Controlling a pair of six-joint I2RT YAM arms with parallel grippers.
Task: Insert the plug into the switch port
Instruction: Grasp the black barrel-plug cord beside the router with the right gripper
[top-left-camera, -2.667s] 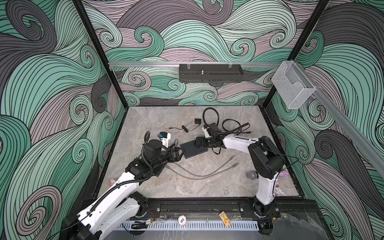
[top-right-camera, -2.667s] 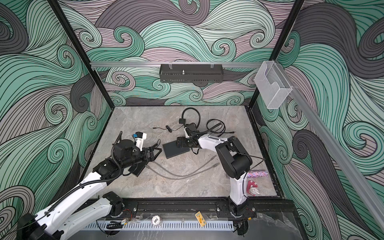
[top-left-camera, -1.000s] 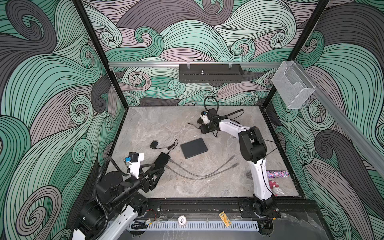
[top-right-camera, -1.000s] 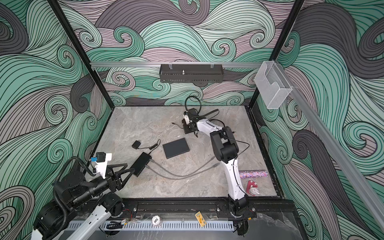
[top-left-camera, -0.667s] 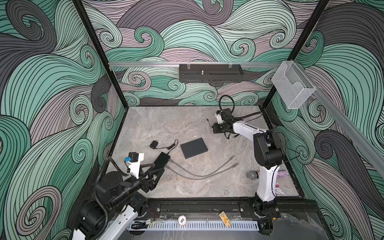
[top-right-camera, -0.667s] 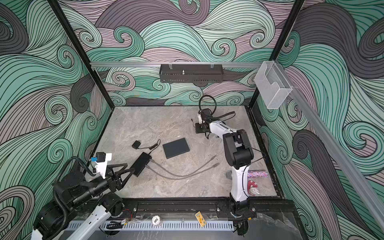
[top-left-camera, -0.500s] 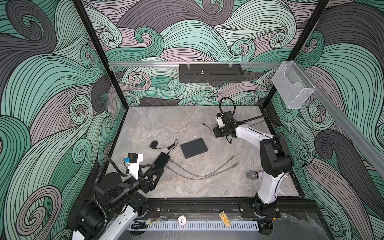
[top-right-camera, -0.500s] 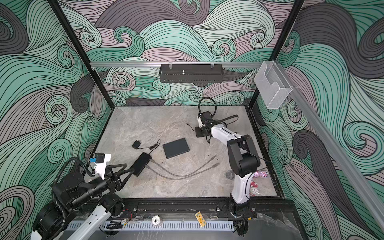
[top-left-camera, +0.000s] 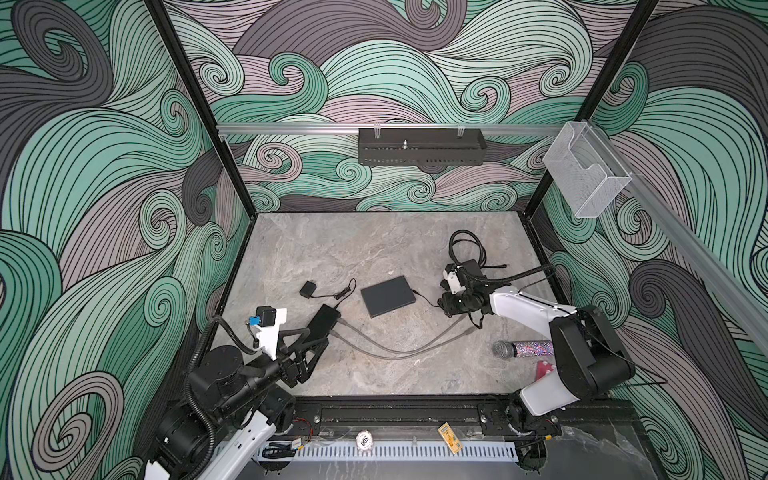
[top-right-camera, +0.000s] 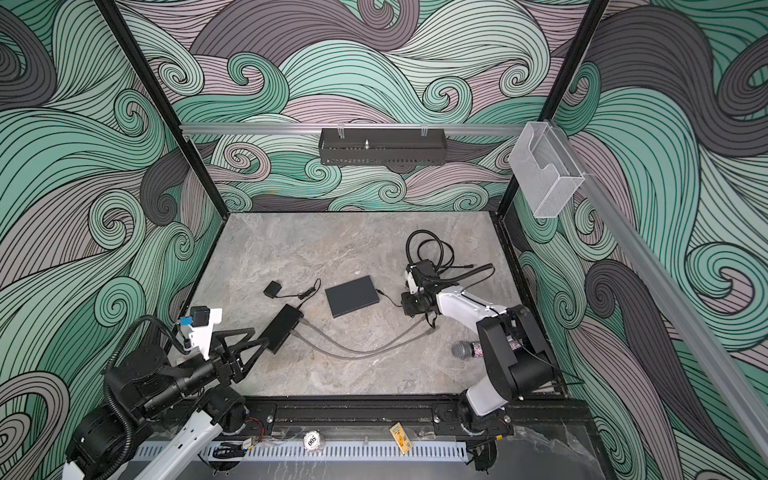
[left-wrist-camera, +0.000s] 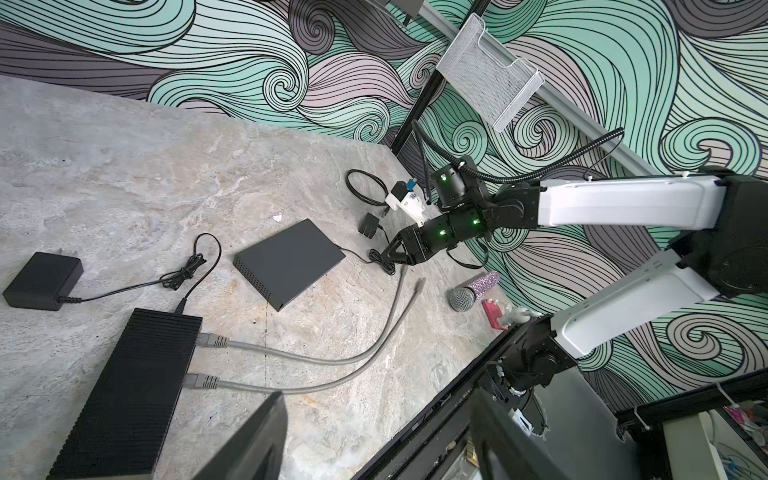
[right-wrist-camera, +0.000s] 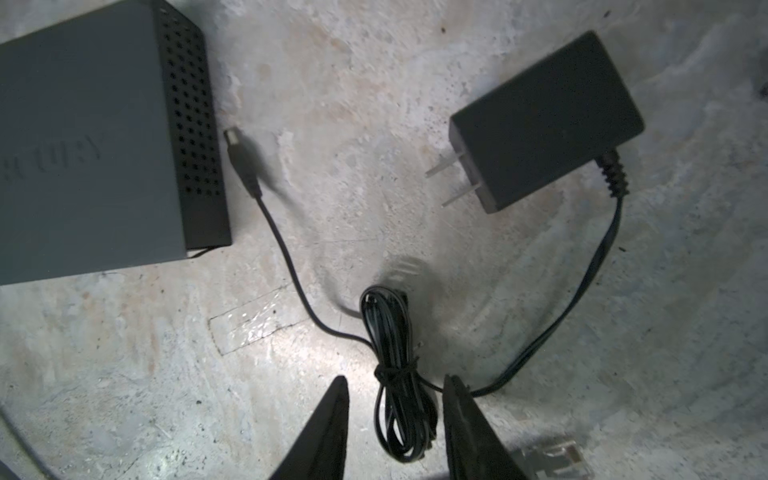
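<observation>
The switch is a flat dark grey box in the middle of the table, also in the right wrist view. The plug, a small barrel plug on a thin black cable, lies loose beside the switch's perforated side. Its cable runs to a tied bundle and on to a black wall adapter. My right gripper is open, its fingers either side of the bundle, which lies on the table. It is just right of the switch in both top views. My left gripper stands open and holds nothing, at the front left.
A black ribbed box with two grey cables plugged in lies under the left gripper's fingertips, and its adapter is behind it. A glitter microphone and a red item lie at the front right. A black cable loop lies at the back.
My right gripper has come from the back of the table to the switch's right side with the cable, then opened and let the bundle go. The left arm has risen and moved to the front left.
</observation>
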